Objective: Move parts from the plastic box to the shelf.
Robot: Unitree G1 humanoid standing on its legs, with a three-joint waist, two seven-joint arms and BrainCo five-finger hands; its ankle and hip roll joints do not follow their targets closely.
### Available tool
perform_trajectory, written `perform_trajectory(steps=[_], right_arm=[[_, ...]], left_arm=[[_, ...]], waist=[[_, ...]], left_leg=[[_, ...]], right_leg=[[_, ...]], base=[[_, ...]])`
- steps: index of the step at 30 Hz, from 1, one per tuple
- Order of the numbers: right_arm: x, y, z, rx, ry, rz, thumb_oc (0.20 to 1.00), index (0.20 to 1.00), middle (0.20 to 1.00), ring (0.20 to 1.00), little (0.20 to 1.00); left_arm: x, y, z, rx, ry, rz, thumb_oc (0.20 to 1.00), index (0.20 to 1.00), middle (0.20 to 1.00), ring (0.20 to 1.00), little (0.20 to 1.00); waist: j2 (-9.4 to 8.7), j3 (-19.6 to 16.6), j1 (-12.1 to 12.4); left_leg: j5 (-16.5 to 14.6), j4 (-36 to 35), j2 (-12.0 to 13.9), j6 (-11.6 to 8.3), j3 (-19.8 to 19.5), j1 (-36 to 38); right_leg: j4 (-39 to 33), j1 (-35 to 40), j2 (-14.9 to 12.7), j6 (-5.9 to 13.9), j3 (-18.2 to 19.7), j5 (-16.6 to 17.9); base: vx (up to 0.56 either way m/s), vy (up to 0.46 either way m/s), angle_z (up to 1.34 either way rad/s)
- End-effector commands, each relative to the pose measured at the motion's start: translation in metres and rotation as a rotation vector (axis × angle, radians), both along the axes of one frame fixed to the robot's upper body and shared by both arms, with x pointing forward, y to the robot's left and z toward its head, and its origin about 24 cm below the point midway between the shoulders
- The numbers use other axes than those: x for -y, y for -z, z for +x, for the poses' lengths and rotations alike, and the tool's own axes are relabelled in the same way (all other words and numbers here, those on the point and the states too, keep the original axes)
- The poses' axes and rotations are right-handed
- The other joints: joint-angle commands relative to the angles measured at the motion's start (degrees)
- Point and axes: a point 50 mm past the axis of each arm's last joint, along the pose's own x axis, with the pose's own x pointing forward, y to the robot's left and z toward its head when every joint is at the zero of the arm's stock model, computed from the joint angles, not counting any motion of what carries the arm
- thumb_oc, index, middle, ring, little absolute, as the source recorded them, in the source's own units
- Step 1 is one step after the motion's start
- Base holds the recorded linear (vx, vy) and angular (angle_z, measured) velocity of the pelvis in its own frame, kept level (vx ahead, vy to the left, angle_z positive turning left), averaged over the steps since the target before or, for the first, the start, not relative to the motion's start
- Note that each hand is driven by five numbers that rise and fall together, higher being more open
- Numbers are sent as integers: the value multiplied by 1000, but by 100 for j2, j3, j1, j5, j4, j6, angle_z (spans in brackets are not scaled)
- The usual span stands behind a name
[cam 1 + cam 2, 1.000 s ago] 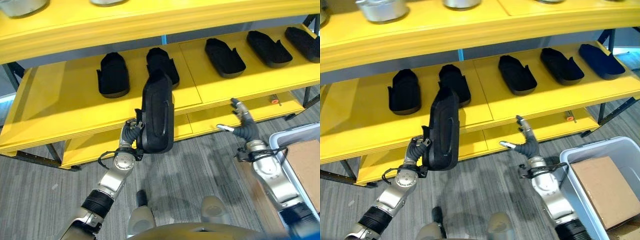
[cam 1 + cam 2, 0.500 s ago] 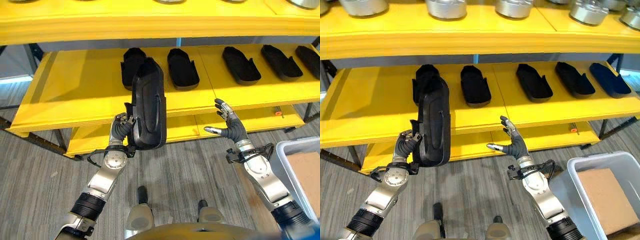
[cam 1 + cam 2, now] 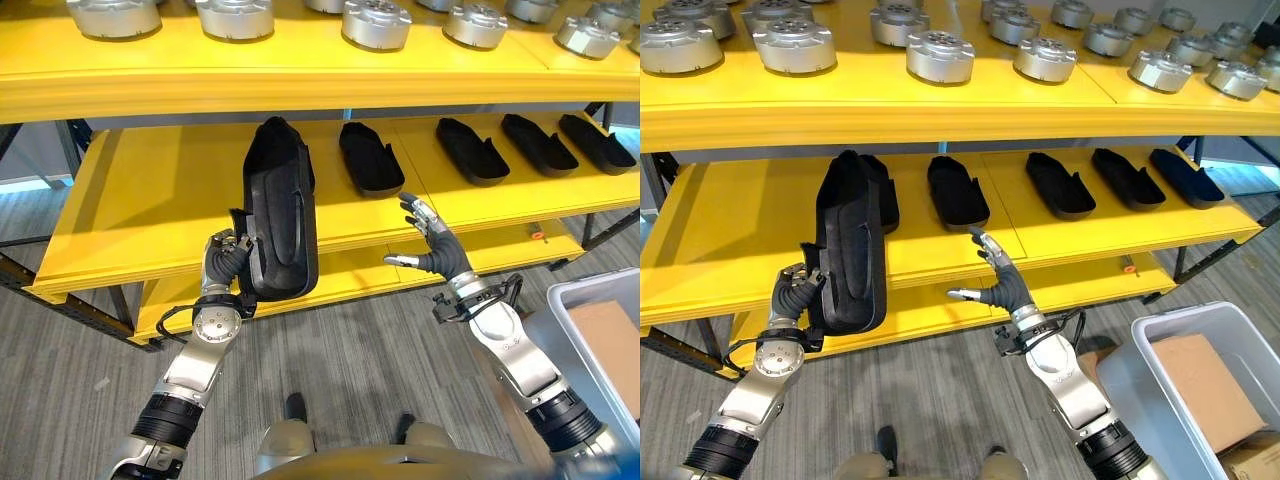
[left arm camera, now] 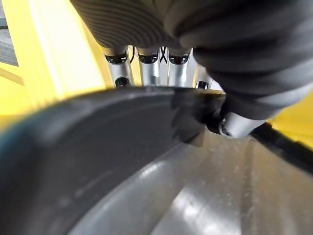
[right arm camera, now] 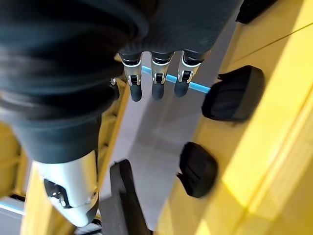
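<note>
My left hand (image 3: 225, 264) is shut on the lower end of a long black moulded part (image 3: 278, 215), held upright in front of the yellow middle shelf (image 3: 150, 190). In the left wrist view its fingers (image 4: 146, 66) curl over the part's dark rim (image 4: 98, 147). The part's top overlaps another black part (image 3: 883, 190) lying on the shelf. Several more black parts (image 3: 370, 160) lie in a row further right. My right hand (image 3: 432, 252) hovers open by the shelf's front edge, its fingers (image 5: 154, 81) straight and holding nothing.
The top shelf carries several round silver metal pieces (image 3: 940, 55). A grey plastic box (image 3: 1160, 330) with a brown cardboard sheet (image 3: 1200, 385) inside stands on the floor at lower right. A lower yellow shelf (image 3: 350, 275) lies under the middle one.
The camera has tilted up, bringing the top shelf and its metal pieces into view. The left hand still holds the black part upright at the middle shelf. The right hand stays open.
</note>
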Motion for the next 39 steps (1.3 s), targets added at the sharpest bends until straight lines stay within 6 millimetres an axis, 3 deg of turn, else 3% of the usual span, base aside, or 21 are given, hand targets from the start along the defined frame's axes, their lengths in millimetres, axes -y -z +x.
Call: perform_trajectory(steps=[1, 3, 4, 7, 10, 11, 18, 28, 34, 35, 37, 39], right_arm=[[7, -19, 7, 102, 18, 2, 1000, 1000, 1000, 1000, 1000], [9, -20, 8, 111, 18, -4, 1000, 1000, 1000, 1000, 1000], [9, -20, 8, 111, 18, -4, 1000, 1000, 1000, 1000, 1000], [10, -18, 7, 112, 40, -5, 1000, 1000, 1000, 1000, 1000], [16, -16, 7, 111, 82, 10, 1000, 1000, 1000, 1000, 1000], [16, -16, 8, 111, 84, 10, 1000, 1000, 1000, 1000, 1000], [14, -13, 4, 103, 79, -13, 1000, 1000, 1000, 1000, 1000], [21, -14, 0, 129, 121, -26, 1000, 1000, 1000, 1000, 1000], [34, -15, 1, 132, 155, -35, 1000, 1000, 1000, 1000, 1000], [39, -16, 0, 133, 165, -38, 1000, 1000, 1000, 1000, 1000], [43, -15, 0, 141, 175, -48, 1000, 1000, 1000, 1000, 1000], [46, -15, 0, 145, 186, -52, 1000, 1000, 1000, 1000, 1000]], left_arm=[[15, -31, 15, 175, 55, -10, 200, 200, 200, 200, 200], [16, -30, 13, 181, 55, -25, 200, 200, 200, 200, 200], [16, -30, 13, 181, 55, -26, 200, 200, 200, 200, 200], [19, -28, 11, 180, 74, -32, 200, 200, 200, 200, 200], [33, -31, 17, 182, 121, -19, 200, 200, 200, 200, 200], [36, -30, 18, 179, 122, -23, 200, 200, 200, 200, 200], [40, -30, 14, 173, 125, -37, 200, 200, 200, 200, 200], [32, -38, 15, 207, 87, -13, 200, 200, 200, 200, 200], [34, -52, 25, 243, 49, -23, 200, 200, 200, 200, 200], [36, -53, 28, 247, 46, -36, 200, 200, 200, 200, 200], [37, -56, 31, 255, 40, -42, 200, 200, 200, 200, 200], [36, -57, 35, 255, 35, -41, 200, 200, 200, 200, 200]], waist=[[29, -93, 24], [-16, -33, 8], [-12, -34, 6], [12, 50, -153], [-17, 69, -332], [-26, 63, -335], [-4, 71, -293], [81, 75, -436], [133, 104, -664], [117, 125, -726], [94, 179, -785], [89, 210, -858]], left_leg=[[-860, 3, -612, 168, -334, 493], [-849, -75, -738, 184, -492, 511], [-852, -75, -735, 185, -493, 511], [-971, -76, -825, 248, -807, 634], [-1026, -76, -948, 345, -1200, 710], [-1019, -73, -959, 356, -1212, 719], [-997, -31, -968, 367, -1063, 741], [-1139, 283, -959, 379, -882, 729], [-1531, 1223, -981, 286, -556, 550], [-1531, 1795, -932, 183, -381, 364], [-1364, 2525, -794, 49, -199, -14], [-1114, 2669, -422, -50, -62, -251]], right_leg=[[-576, 246, 308, -227, -238, -181], [-1108, 92, 402, -170, -144, 217], [-1127, 101, 406, -168, -144, 228], [-1213, -358, 532, -20, 387, 697], [-1179, -452, 706, -53, 969, 736], [-1149, -447, 698, -57, 932, 738], [-1174, 44, 782, -282, 794, 390], [-1013, 341, 839, -419, 888, 51], [-858, 407, 732, -518, 879, -92], [-844, 443, 671, -564, 850, -101], [-776, 466, 620, -633, 814, -131], [-626, 453, 603, -682, 722, -222]], base=[[58, 21, 63], [62, -17, 37], [67, -23, 11], [129, -61, 16], [134, -97, 71], [127, -97, 66], [146, -50, 36], [156, -68, 6], [96, -91, 11], [55, -85, 20], [4, -71, 19], [7, -20, 25]])
